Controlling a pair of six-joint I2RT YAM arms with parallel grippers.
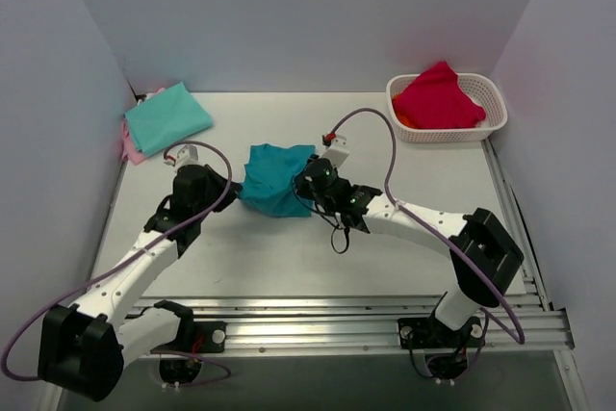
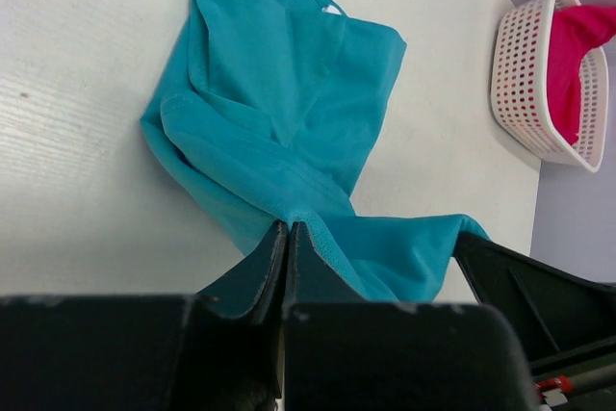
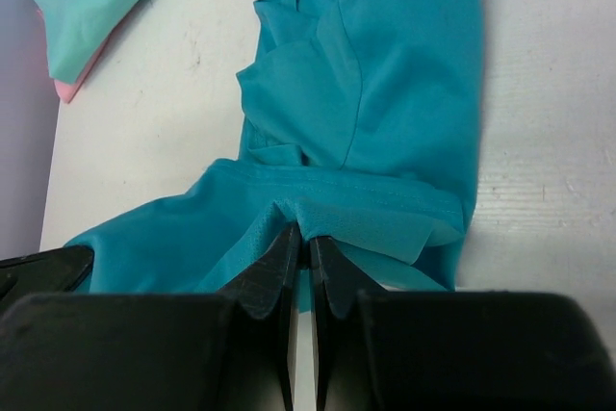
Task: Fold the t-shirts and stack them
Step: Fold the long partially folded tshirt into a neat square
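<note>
Teal t-shirt (image 2: 289, 113) shows label (image 2: 332, 9) in left-wrist view only.

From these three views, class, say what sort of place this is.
Probably a robotics lab cell: walls box in the table, the arms are bolted to a metal rail, and the left end effector and right end effector pinch one teal t-shirt.

The left gripper (image 2: 289, 234) pinches a hem of the teal t-shirt (image 2: 279, 113), which lies rumpled on the bench (image 2: 77, 141) with its white neck label (image 2: 332, 10) showing. Well apart, a white basket (image 2: 525, 74) holds pink cloth (image 2: 577, 45), probably another shirt.
</note>
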